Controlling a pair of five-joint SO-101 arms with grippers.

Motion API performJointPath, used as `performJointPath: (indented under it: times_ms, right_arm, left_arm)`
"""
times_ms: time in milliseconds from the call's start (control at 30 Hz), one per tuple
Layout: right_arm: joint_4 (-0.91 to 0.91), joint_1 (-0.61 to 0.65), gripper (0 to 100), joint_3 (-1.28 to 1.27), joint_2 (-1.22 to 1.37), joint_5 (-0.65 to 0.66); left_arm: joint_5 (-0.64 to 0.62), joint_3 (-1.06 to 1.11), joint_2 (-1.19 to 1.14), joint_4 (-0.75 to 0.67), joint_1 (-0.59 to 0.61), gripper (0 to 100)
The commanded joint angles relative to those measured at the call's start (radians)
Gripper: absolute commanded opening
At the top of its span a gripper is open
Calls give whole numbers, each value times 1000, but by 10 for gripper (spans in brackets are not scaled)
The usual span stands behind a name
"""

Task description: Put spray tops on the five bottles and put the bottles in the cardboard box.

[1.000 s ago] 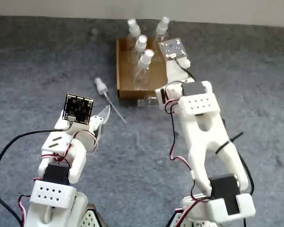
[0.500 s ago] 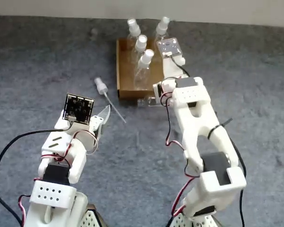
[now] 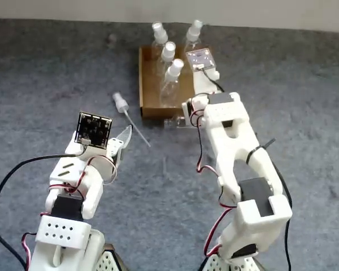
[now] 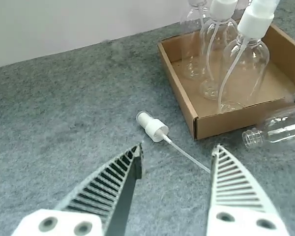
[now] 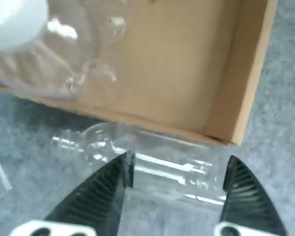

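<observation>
Several clear bottles with white spray tops (image 3: 168,51) stand in the cardboard box (image 3: 148,105), also seen in the left wrist view as bottles (image 4: 241,64) in the box (image 4: 179,93). One uncapped bottle (image 5: 142,160) lies on the carpet against the box's front wall (image 5: 238,88). My right gripper (image 5: 179,164) is open, its fingers straddling this bottle's body. A loose spray top (image 3: 121,103) with a long tube lies left of the box. My left gripper (image 4: 176,160) hovers open just short of that spray top (image 4: 151,126); the lying bottle (image 4: 275,130) is off to its side.
Grey carpet covers the table. The right arm (image 3: 237,152) stretches from the front edge to the box's front right corner. The left arm (image 3: 79,180) stands at the front left. A pale wall runs along the back.
The right arm has lowered its gripper toward the lying bottle at the box's front. The left arm and the spray top have stayed put.
</observation>
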State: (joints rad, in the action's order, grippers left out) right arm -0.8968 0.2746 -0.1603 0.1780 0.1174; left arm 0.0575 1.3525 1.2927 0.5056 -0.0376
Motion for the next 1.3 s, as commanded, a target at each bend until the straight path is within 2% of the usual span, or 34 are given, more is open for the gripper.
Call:
performJointPath:
  times_ms: [0,233,400,567,733,967,1267]
  right_arm:
    - [-91,-15,256,36,-7,-5]
    - [-205,-28,256,-1,-27,0]
    - [-248,-25,256,-2,-236,-5]
    - [-111,-24,256,-5,-447,-29]
    - [67,-2,255,-79,-348,-61]
    - [156,-1,255,-93,-116,-64]
    - [214,4,255,-93,-87,-68]
  left_arm:
    - [6,-5,2,-29,7,171]
    - [6,-5,2,-29,7,171]
    - [6,-5,2,-29,7,171]
    - [6,-5,2,-29,7,171]
    - [6,-5,2,-29,8,171]
    - [6,-5,2,-29,8,171]
    - [6,-5,2,-29,5,171]
